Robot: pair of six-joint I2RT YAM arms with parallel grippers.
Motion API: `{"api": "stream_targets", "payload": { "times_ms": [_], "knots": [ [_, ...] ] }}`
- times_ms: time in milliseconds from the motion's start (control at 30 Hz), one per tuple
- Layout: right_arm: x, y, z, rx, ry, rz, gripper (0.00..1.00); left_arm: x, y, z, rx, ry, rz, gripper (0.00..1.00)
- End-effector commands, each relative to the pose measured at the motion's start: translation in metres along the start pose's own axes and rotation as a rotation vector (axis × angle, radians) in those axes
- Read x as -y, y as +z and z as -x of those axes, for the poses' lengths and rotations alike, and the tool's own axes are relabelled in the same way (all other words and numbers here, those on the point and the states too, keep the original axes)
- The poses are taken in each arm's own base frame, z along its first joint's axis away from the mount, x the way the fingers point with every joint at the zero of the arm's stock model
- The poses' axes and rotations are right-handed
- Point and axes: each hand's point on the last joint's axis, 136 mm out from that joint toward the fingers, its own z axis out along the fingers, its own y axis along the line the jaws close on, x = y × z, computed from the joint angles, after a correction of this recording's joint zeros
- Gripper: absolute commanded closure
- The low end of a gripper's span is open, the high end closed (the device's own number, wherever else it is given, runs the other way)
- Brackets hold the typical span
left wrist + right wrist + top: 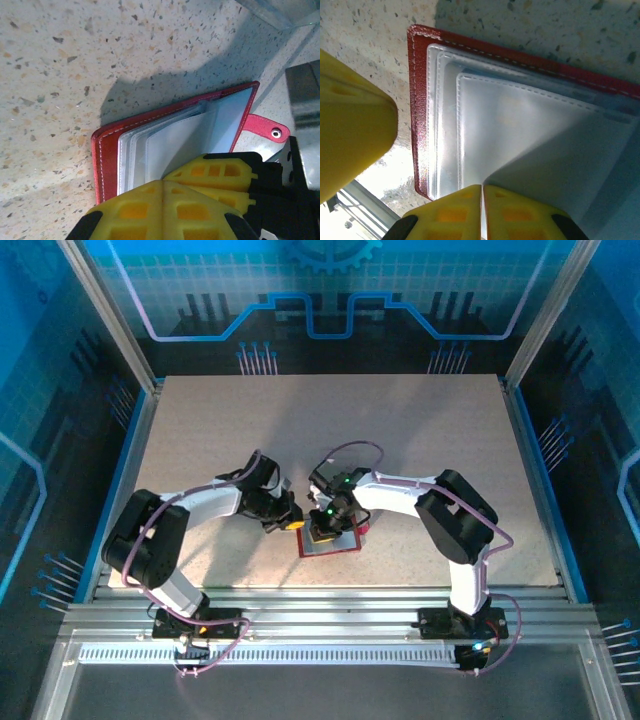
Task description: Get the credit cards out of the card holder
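Observation:
The red card holder [345, 546] lies open on the table near the front edge, with its grey-silver clear sleeves [165, 145] fanned up. Its red tab [265, 131] sticks out to one side. My left gripper [167, 181] is shut, its yellow tips together and held just off the holder's left edge. My right gripper [482, 189] is shut on the edge of one clear sleeve [520, 130], which rises toward its fingers. Both grippers are at the holder, left gripper [288, 524] beside it and right gripper [325, 532] over it. The credit cards are hidden.
Part of my right arm is just beyond the holder. The aluminium rail [365, 210] at the table's front edge runs close by. The speckled tabletop [330, 420] stretches away behind the arms.

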Motion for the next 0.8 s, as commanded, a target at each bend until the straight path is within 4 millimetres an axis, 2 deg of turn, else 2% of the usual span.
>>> {"api": "stream_targets", "payload": {
  "times_ms": [0, 433, 567, 767],
  "knots": [
    [0.007, -0.004, -0.002, 0.003, 0.037, -0.001, 0.9, -0.002, 0.008, -0.009, -0.05, -0.049, -0.027, 1.0],
    [0.006, -0.006, -0.001, 0.012, 0.046, 0.009, 0.9, -0.026, 0.026, -0.017, -0.112, -0.094, 0.012, 1.0],
    [0.012, -0.012, 0.0, 0.022, 0.045, -0.044, 0.86, -0.035, 0.026, -0.019, -0.115, -0.088, 0.058, 1.0],
    [0.016, -0.018, 0.0, 0.014, 0.026, -0.114, 0.78, -0.037, 0.026, -0.018, -0.114, -0.081, 0.071, 1.0]
  ]
}}
